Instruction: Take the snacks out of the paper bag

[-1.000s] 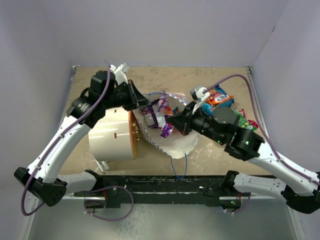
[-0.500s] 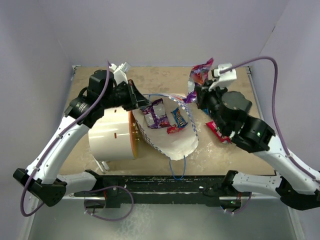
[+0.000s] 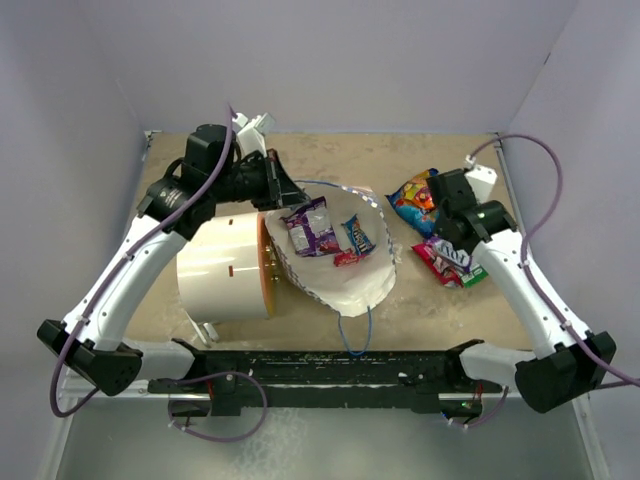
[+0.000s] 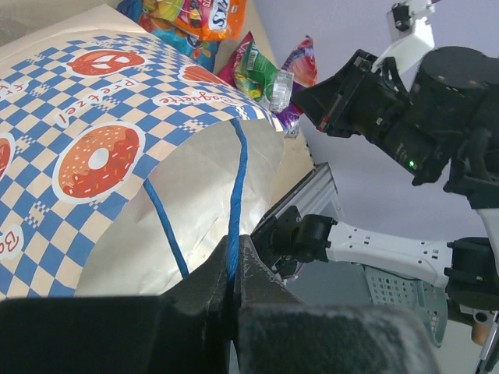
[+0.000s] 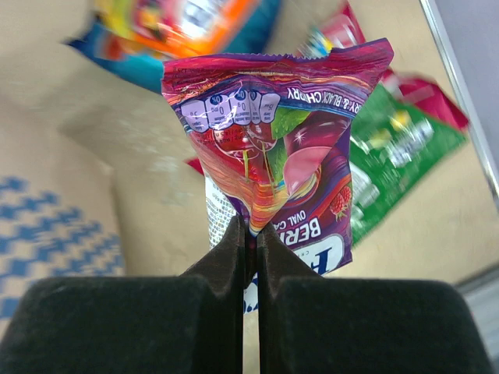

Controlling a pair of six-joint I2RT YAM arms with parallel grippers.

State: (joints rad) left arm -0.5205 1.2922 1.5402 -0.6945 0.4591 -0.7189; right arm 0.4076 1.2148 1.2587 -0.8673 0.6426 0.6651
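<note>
**Right pincer [image 5: 249, 230] clamped on a berry packet [image 5: 273, 132]; left pincer [image 4: 233, 261] on the bag's cord**

From my station I saw the right jaws pinched on a fold in the middle of the purple-and-red packet. They held it upright off the table [image 3: 330, 160], over the right side. Three packets lay there: a blue-and-orange packet [image 3: 413, 195], a red packet [image 3: 445, 258] and a green packet [image 5: 390, 152] just beside the red one.

My left jaws were closed on one blue cord handle [image 4: 236, 179] of the paper bag [image 3: 350, 285], and the cord ran straight from them to the bag's rim. The bag lay on its side mid-table with its white inside facing up and its checkered back against a white cylinder [image 3: 220, 270] with a tan face. Inside it I counted a purple-and-white packet [image 3: 310, 225], a small blue packet [image 3: 357, 235] and a little red one [image 3: 347, 259].

The table was a mottled tan board. Plain pale lilac walls [image 3: 320, 60] closed it in on three sides, and a black rail [image 3: 320, 365] ran along the near edge.
</note>
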